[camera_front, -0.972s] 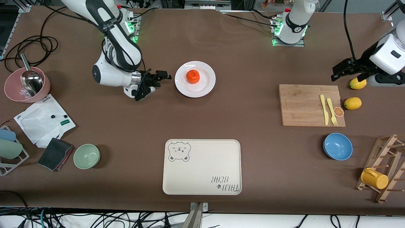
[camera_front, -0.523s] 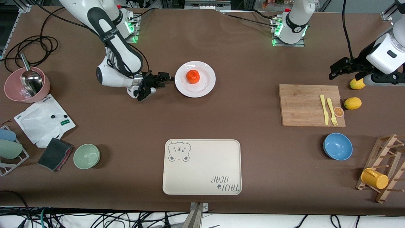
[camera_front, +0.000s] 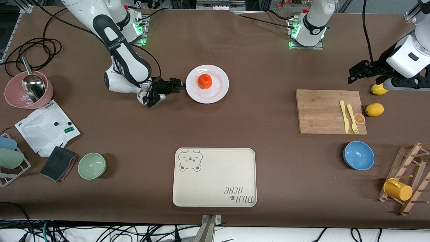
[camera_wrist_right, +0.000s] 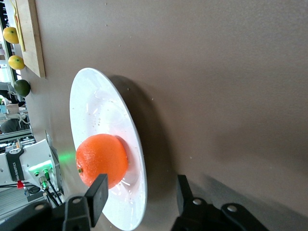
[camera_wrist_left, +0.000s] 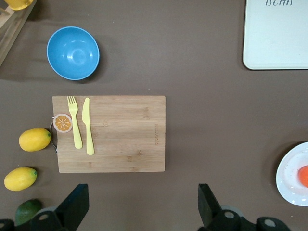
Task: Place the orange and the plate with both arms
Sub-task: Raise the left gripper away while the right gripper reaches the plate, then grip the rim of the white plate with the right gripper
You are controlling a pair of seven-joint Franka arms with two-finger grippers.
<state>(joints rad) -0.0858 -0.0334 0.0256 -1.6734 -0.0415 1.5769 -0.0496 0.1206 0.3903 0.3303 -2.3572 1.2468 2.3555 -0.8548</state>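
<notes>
White right arm reaches low, horizontal; right gripper (camera_front: 180, 85) fingers (camera_wrist_right: 98, 196) spread, straddling rim of round glossy white plate (camera_front: 220, 90). Small round orange-red orange (camera_front: 204, 81) sits on plate. Left gripper (camera_front: 356, 72) raised over bare table by rectangular bamboo cutting board (camera_front: 322, 112), fingers wide, waiting.

The brown table (camera_front: 235, 127) carries a white plate (camera_front: 218, 90) toward the bases; nearer the front camera lies a cream tray (camera_front: 215, 181). Toward the left arm's end — a board (camera_front: 319, 114), two lemons (camera_front: 374, 109), a blue bowl (camera_front: 358, 155), a rack (camera_front: 410, 181). Toward the right arm's end — a pink bowl (camera_front: 13, 97), a green bowl (camera_front: 92, 165), a white bag (camera_front: 43, 127), a cloth (camera_front: 58, 163).
</notes>
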